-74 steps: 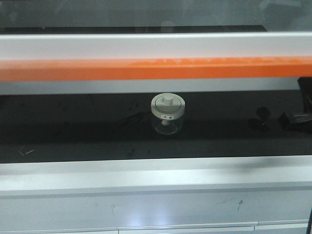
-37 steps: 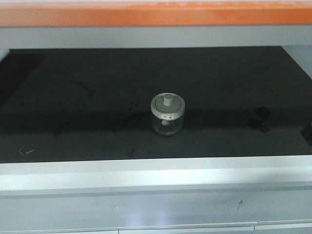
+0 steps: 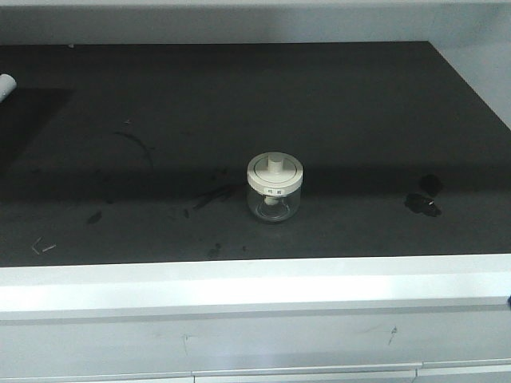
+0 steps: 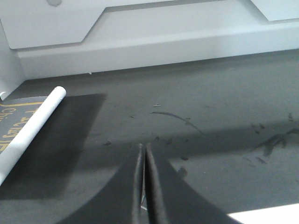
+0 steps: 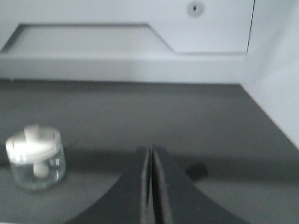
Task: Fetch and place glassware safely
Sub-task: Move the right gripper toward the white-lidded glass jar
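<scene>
The glassware is a small squat clear jar with a cream-white lid and a central knob. It stands upright on the black work surface, near the middle. In the right wrist view the same glassware shows blurred at the lower left, well left of my right gripper, which is shut on nothing. My left gripper is also shut, with nothing between its fingers, above bare black surface. Neither gripper appears in the front view.
A white tube lies on a dark mat at the left; its end shows in the front view. A white back wall and right side wall bound the surface. Dark stains mark it at right. A white ledge runs along the front.
The orange-and-white bar that crossed the upper front view has moved up and out of sight, uncovering the rear of the black surface. The glassware has stayed put.
</scene>
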